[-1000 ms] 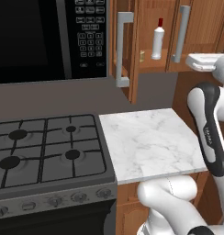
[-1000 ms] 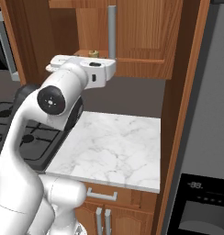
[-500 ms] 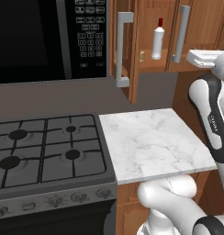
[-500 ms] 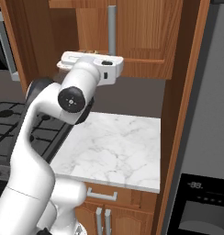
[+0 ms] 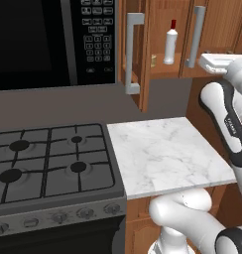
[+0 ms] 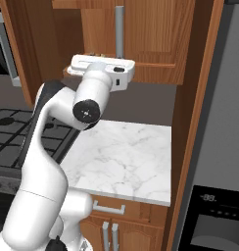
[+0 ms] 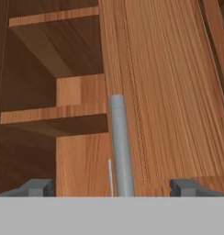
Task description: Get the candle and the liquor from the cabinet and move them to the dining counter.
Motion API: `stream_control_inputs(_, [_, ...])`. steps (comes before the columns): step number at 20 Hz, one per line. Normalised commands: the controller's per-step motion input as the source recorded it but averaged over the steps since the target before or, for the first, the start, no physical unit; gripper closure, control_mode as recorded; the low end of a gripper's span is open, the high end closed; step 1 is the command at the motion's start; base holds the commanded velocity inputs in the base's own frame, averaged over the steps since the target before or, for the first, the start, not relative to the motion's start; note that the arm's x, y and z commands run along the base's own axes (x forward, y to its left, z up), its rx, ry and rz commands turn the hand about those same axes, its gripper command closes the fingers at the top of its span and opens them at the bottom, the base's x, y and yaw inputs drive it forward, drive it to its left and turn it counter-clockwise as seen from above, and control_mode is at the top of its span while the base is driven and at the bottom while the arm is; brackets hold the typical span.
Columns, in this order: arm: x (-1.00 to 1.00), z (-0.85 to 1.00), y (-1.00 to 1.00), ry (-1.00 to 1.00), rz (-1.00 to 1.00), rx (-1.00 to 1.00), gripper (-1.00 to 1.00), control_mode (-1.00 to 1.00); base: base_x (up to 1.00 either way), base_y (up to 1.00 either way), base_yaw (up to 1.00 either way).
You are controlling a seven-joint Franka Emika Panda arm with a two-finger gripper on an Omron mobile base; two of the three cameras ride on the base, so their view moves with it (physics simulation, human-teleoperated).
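Note:
The liquor (image 5: 170,43), a slim white bottle with a red cap, stands on the shelf inside the brown wall cabinet (image 5: 165,15). The candle (image 5: 153,60), a tiny tan stub, sits on the same shelf to its left. The cabinet's left door (image 5: 143,54) stands swung open. My white hand (image 5: 217,62) is level with the shelf, at the right door's grey bar handle (image 5: 195,37). In the hand view my gripper (image 7: 113,187) is open, and that handle (image 7: 120,147) runs up between its fingertips (image 7: 38,187). The dining counter is out of view.
A small marble slab (image 5: 162,154) lies below the cabinet, with a gas stove (image 5: 48,158) to its left. A black microwave (image 5: 53,39) hangs above the stove. A tall dark appliance (image 6: 214,147) stands to the right of the slab.
The hand has crept a little closer to the right door's handle and the elbow has swung across. The jaws have stayed open.

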Motion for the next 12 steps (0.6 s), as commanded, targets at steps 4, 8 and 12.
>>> stream_control_inputs(4, [0.16,0.00,-0.05,0.00,0.00,0.00,-1.00,-1.00,0.00,0.00,0.00])
stream_control_inputs(8, [0.14,0.00,-0.12,0.00,0.00,0.00,-1.00,-1.00,0.00,0.00,0.00])
stream_control_inputs(12, [0.12,0.00,-0.14,0.00,0.00,0.00,-1.00,-1.00,0.00,0.00,0.00])
